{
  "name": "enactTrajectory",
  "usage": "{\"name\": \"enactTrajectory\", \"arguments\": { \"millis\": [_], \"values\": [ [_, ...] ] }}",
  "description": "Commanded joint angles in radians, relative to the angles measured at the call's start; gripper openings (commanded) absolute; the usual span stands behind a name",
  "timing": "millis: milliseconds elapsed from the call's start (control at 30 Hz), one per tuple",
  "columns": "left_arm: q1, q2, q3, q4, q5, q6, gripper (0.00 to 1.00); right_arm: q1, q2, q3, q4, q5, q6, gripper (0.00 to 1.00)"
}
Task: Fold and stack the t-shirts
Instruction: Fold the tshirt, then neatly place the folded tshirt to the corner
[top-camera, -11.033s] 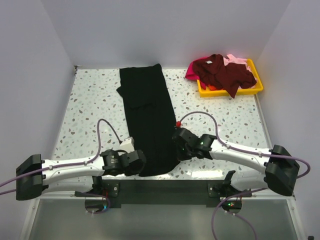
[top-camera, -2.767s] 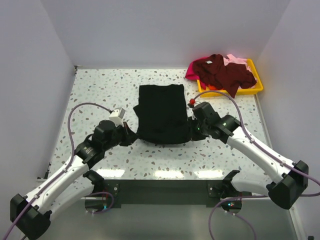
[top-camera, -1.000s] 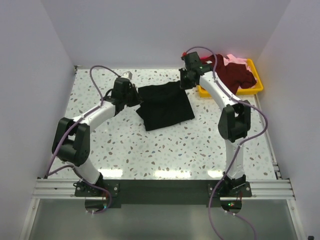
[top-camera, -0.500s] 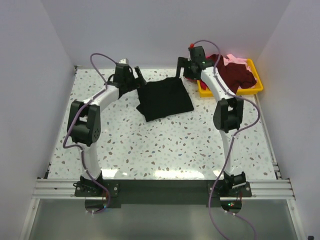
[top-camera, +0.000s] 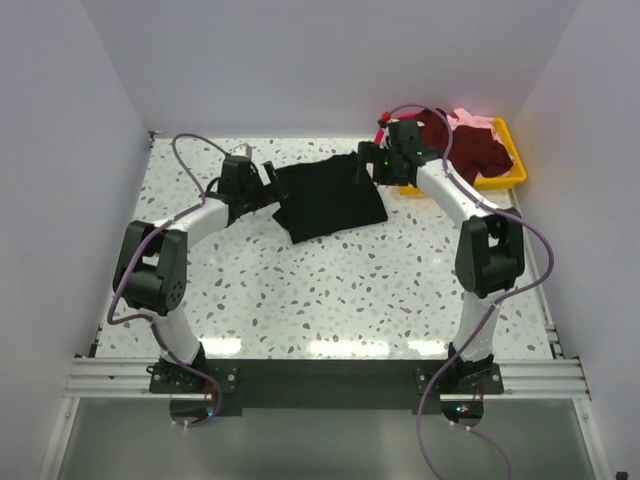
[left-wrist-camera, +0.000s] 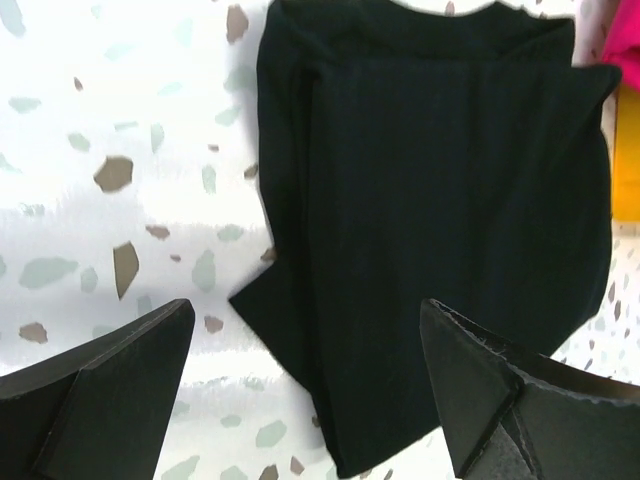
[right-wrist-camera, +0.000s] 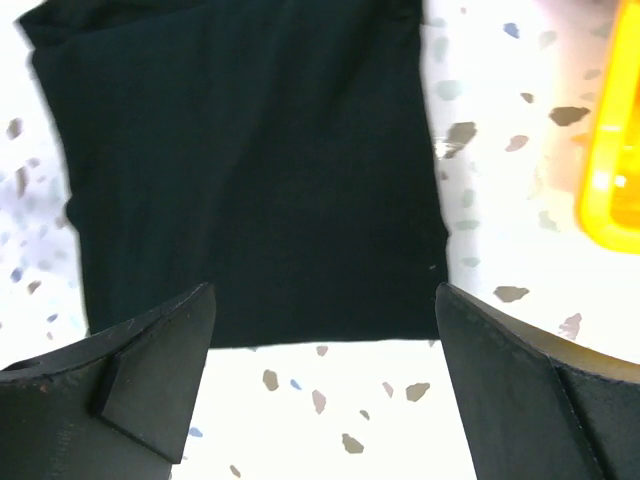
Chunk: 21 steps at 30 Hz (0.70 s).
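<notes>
Cloth first: black t-shirt (top-camera: 330, 198), a soft matte folded rectangle, lies flat on the speckled bench (top-camera: 350, 290) toward twelve o'clock. Left end effector (top-camera: 272, 187) and right end effector (top-camera: 362, 166) flank it, both spread and empty. Yellow plastic tray (top-camera: 505, 181) at two o'clock holds a crumpled maroon t-shirt (top-camera: 460, 148) over a pale pink t-shirt (top-camera: 472, 120).

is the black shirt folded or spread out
Folded: the black cloth t-shirt lies as a compact square bundle on the speckled white table, and the left wrist view shows stacked layer edges along one side.
</notes>
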Motion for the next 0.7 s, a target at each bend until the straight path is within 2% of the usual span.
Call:
{"name": "enactTrajectory", "arguments": {
  "millis": [0, 133, 333, 667],
  "values": [
    [0.002, -0.058, -0.065, 0.131, 0.072, 0.03, 1.0, 0.034, -0.065, -0.054, 0.102, -0.066, -0.031, 0.94],
    [0.002, -0.058, -0.111, 0.199, 0.175, 0.028, 1.0, 0.062, -0.036, -0.065, 0.111, -0.118, -0.025, 0.91],
    [0.002, -0.033, -0.16, 0.302, 0.256, -0.001, 1.0, 0.079, 0.039, -0.066, 0.142, -0.178, -0.002, 0.9],
    [0.002, 0.033, -0.171, 0.31, 0.229, -0.062, 1.0, 0.08, 0.131, -0.094, 0.09, -0.145, 0.003, 0.88]
  ]
}}
